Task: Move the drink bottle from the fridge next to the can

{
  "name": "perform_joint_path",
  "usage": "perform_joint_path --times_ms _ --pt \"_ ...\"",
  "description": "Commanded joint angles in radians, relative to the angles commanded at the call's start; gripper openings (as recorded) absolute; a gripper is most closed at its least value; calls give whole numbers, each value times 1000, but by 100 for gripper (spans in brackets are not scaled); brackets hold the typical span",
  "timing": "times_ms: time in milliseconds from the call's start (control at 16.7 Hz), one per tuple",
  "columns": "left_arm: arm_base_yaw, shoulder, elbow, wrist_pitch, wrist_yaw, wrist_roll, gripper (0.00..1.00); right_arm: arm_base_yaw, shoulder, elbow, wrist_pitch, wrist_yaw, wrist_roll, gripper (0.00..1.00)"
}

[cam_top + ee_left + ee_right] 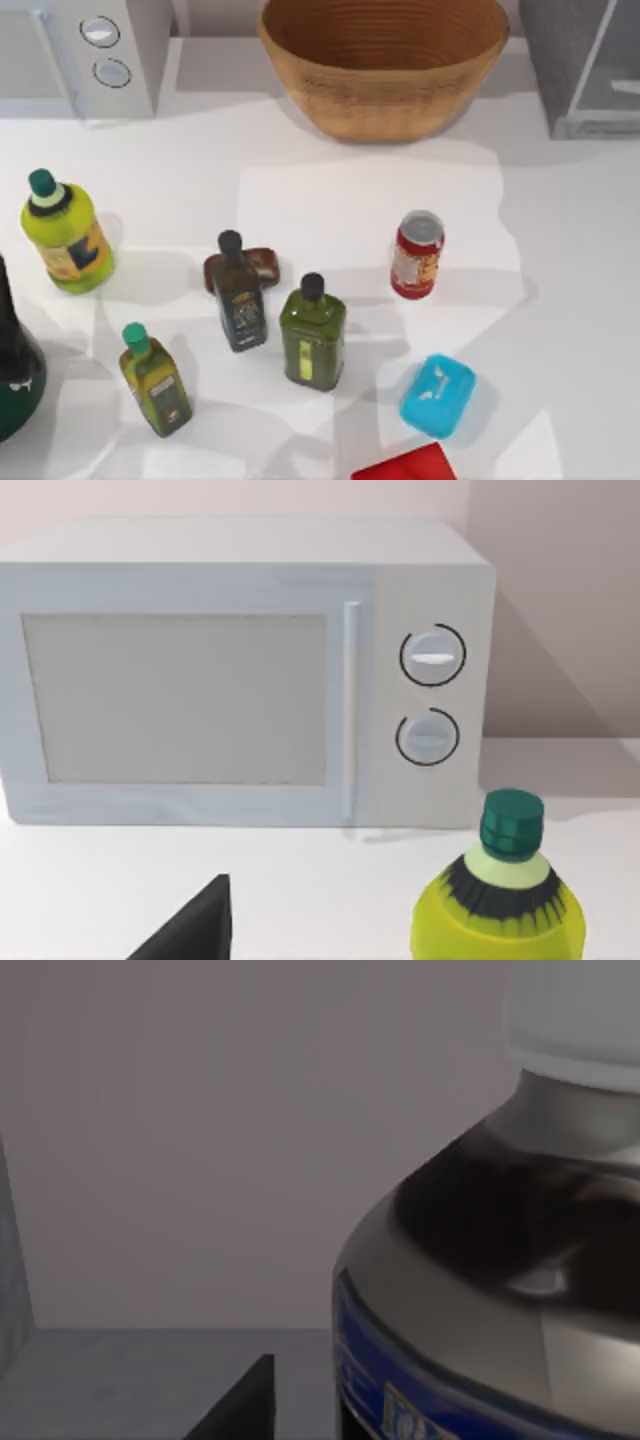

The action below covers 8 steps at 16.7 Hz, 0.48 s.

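Your right end effector's dark finger point(235, 1405) shows at the wrist view's edge, with the drink bottle point(480, 1260) immediately beside it inside the grey fridge point(585, 65); whether it is spread or pinching, you cannot tell. The can point(417, 254) stands upright on the tabletop point(560, 300), well apart from the fridge. Your left end effector's finger point(195, 930) faces the white microwave point(240, 670) and yellow-green bottle point(500, 905); its state is likewise unclear.

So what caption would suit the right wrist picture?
Close view of the drink bottle, white cap and blue label, standing against the fridge's grey inside wall.
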Motion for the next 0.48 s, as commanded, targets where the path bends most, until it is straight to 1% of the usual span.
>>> perform_joint_path --times_ms 480 --pt "0 0 0 0 0 0 100 0 0 0 0 0 0 10"
